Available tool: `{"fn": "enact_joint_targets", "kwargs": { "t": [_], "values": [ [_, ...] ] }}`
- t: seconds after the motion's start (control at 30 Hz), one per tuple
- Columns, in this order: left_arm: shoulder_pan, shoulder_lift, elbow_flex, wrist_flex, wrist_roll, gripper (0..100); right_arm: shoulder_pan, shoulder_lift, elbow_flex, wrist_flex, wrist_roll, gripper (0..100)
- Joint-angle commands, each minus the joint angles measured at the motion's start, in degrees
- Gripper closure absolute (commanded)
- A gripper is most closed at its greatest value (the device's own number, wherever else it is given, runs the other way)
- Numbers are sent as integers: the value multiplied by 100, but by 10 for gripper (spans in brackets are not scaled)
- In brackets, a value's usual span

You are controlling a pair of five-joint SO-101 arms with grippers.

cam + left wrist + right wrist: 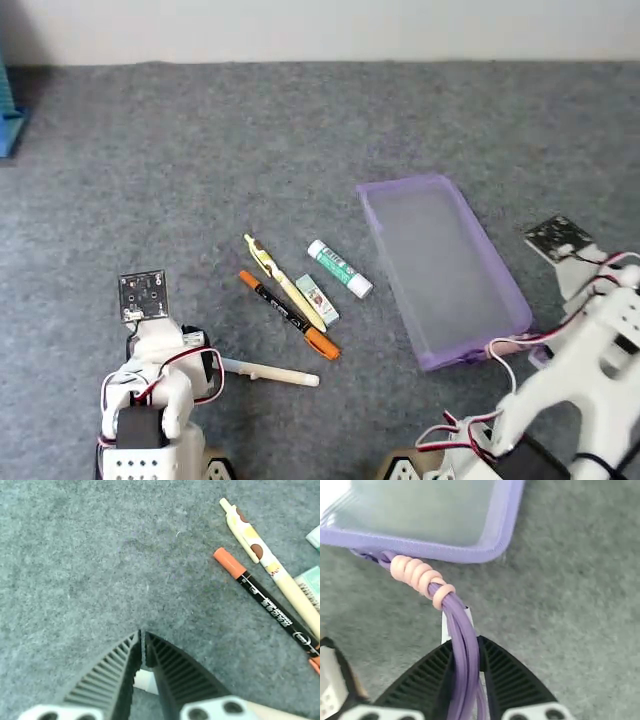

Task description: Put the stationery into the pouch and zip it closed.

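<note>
The translucent purple pouch (440, 270) lies flat right of centre. Beside it on the carpet are a glue stick (340, 269), a small eraser (317, 298), a patterned pen (283, 282) and a black marker with orange caps (288, 315). My left gripper (141, 635) is shut, empty, just above the end of a cream pen (270, 375), which lies flat near the front. The patterned pen (260, 555) and the marker (270, 605) sit just beyond it. My right gripper (465, 647) is shut on the pouch's purple strap (462, 630), just below its pink beads (420, 577), at the pouch's near corner (495, 545).
Grey carpet covers the table, with open room to the left and at the back. A blue object (8, 120) sits at the far left edge. A pale wall runs along the back.
</note>
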Motion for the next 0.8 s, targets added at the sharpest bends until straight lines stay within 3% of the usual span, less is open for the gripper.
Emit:
{"fn": "enact_joint_targets", "kwargs": {
  "t": [0.0,0.2,0.37,0.5,0.63,0.77],
  "values": [
    [-18,-79,-66,18,44,987,198,-303,-53,-101,88,976],
    [-18,-79,-66,18,44,987,541,-567,-422,1015,387,729],
    [-18,-79,-66,18,44,987,488,-840,-404,1719,897,755],
    [-18,-79,-66,18,44,987,-259,-857,176,1719,818,775],
    [-18,-79,-66,18,44,987,-1059,-857,905,664,70,775],
    [-18,-79,-66,18,44,987,-1508,-857,1635,-286,0,775]
  ]
}}
